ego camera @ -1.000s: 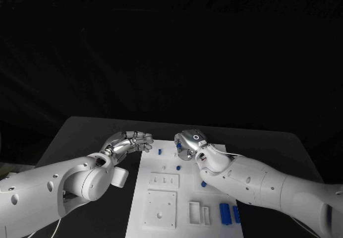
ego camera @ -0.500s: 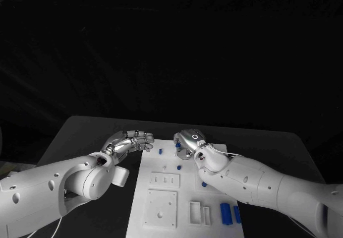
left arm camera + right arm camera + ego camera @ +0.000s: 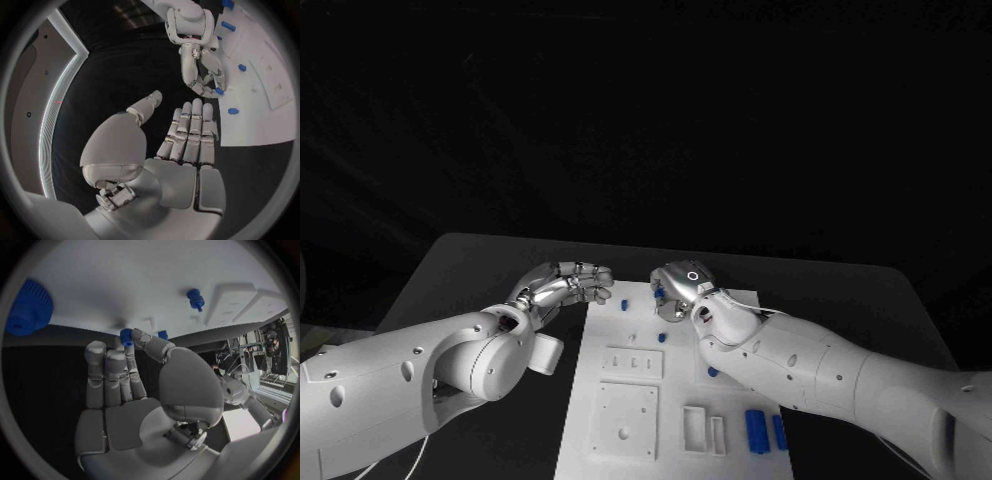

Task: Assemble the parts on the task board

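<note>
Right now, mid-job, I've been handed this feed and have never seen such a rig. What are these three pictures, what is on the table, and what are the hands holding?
This is a robot with two white arms that end in silver fingered hands. The square picture looks down from its head. There the left hand and the right hand are at the far end of the white task board, which lies on the table. The two round pictures come from a camera at each wrist, behind that hand. Small blue parts sit on the board, among them two cylinders near the robot. In the right wrist view, the right hand pinches a small blue part at its fingertips. The left hand holds nothing and its fingers are straight.
</note>
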